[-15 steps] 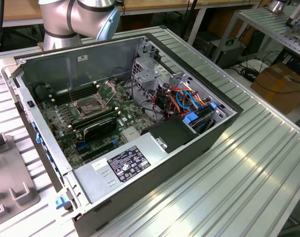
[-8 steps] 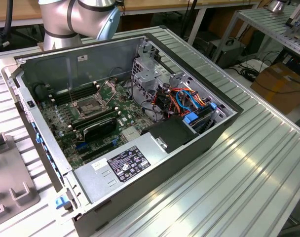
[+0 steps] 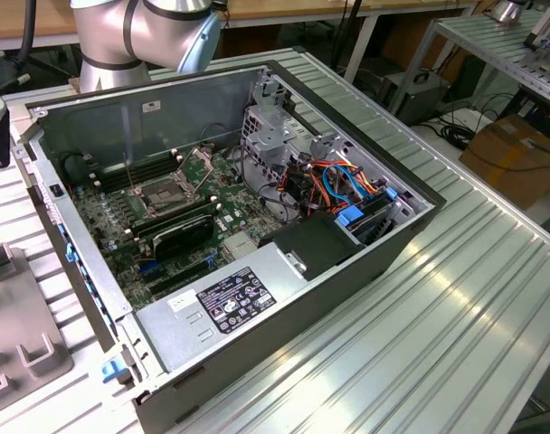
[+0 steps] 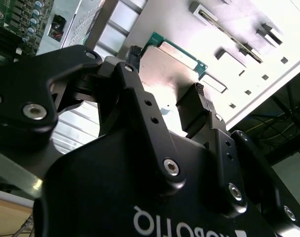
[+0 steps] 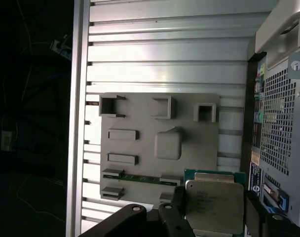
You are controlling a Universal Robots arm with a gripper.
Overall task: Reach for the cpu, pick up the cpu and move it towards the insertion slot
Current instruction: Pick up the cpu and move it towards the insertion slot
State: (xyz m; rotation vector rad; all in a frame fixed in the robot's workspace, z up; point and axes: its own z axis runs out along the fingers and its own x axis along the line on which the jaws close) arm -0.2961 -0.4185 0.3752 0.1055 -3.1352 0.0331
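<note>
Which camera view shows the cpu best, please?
The first wrist view: the cpu faces the camera squarely, silver face and green edge plain, held in the gripper. The second wrist view catches it aslant, under glare, with a finger across one edge. The exterior view looks at the computer case.

We find the computer case (image 3: pixel 148 117) on the table (image 3: pixel 456 298), with the holder plate (image 3: pixel 22 312) just beside it at the exterior view's left. Inside, the insertion slot (image 3: pixel 162 192) lies behind the power supply box (image 3: pixel 221 303). In the first wrist view, the cpu (image 5: pixel 214 200) sits clasped in the gripper (image 5: pixel 215 217), over the holder plate's edge.
</note>
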